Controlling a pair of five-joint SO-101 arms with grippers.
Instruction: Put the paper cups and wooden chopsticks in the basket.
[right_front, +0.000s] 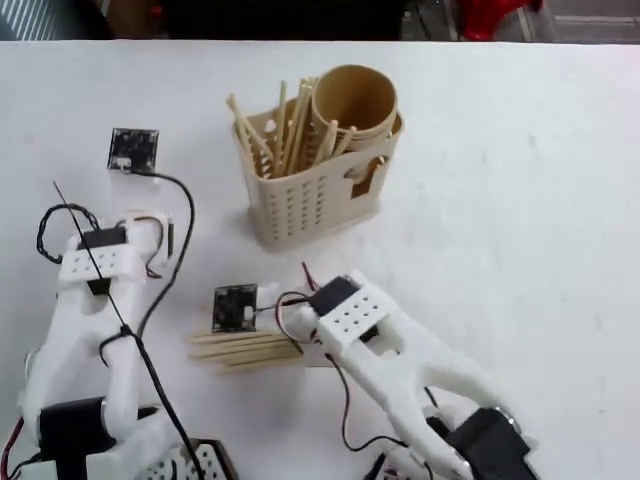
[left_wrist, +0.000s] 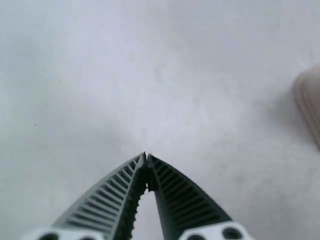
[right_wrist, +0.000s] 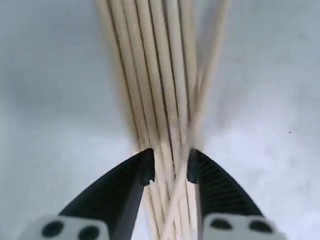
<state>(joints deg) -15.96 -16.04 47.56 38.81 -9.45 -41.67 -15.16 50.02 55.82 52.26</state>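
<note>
A cream slotted basket (right_front: 312, 205) stands at the table's middle back. It holds stacked paper cups (right_front: 355, 100) and several upright wooden chopsticks (right_front: 288, 130). Another bundle of wooden chopsticks (right_front: 243, 348) (right_wrist: 160, 75) lies flat on the table in front of the basket. My right gripper (right_wrist: 170, 167) (right_front: 287, 332) is at that bundle's right end, its fingers parted over the sticks. My left gripper (left_wrist: 145, 157) is shut with nothing in it, over bare table left of the basket. The left arm (right_front: 100, 262) stands at the left.
The white table (right_front: 520, 200) is bare to the right of the basket and along the far edge. Black cables (right_front: 165, 200) loop around the left arm. A rounded edge of the basket (left_wrist: 310, 100) appears in the left wrist view.
</note>
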